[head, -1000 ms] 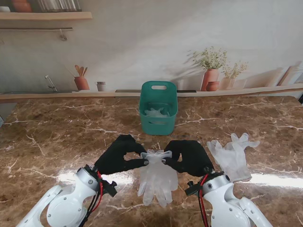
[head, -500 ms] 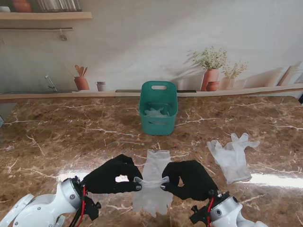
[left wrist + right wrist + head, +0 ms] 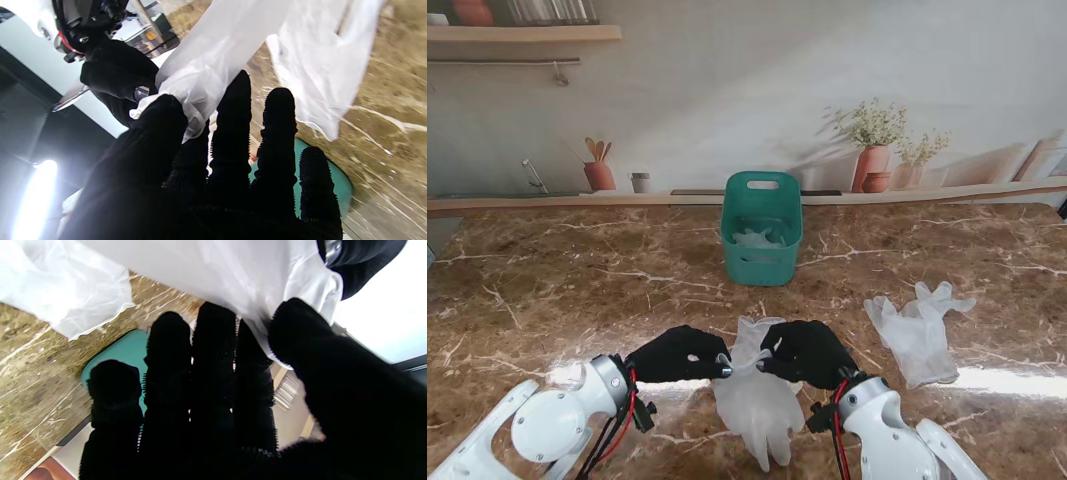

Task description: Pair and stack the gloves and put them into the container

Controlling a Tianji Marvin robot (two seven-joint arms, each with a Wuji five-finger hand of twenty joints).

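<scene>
Both my black-gloved hands pinch one translucent white glove (image 3: 757, 400) by its cuff edges, near me at the table's middle. My left hand (image 3: 677, 355) grips its left side and my right hand (image 3: 802, 352) its right; the glove's fingers hang toward me. The wrist views show that same glove (image 3: 206, 63) (image 3: 213, 270) caught between thumb and fingers. A second flap of white glove (image 3: 752, 332) shows just beyond my hands. Another white glove (image 3: 919, 330) lies on the table to the right. The teal container (image 3: 762, 245) stands farther off at centre, with white gloves inside.
The marble table (image 3: 577, 290) runs back to a wooden ledge (image 3: 987, 190) along the wall, which carries painted pots and plants. The teal container (image 3: 337, 186) (image 3: 128, 350) also peeks past my fingers in both wrist views.
Over the last second both hands drew toward me with the glove, then came back a little. The hands now sit closer together and the glove hangs lower, bunched between them.
</scene>
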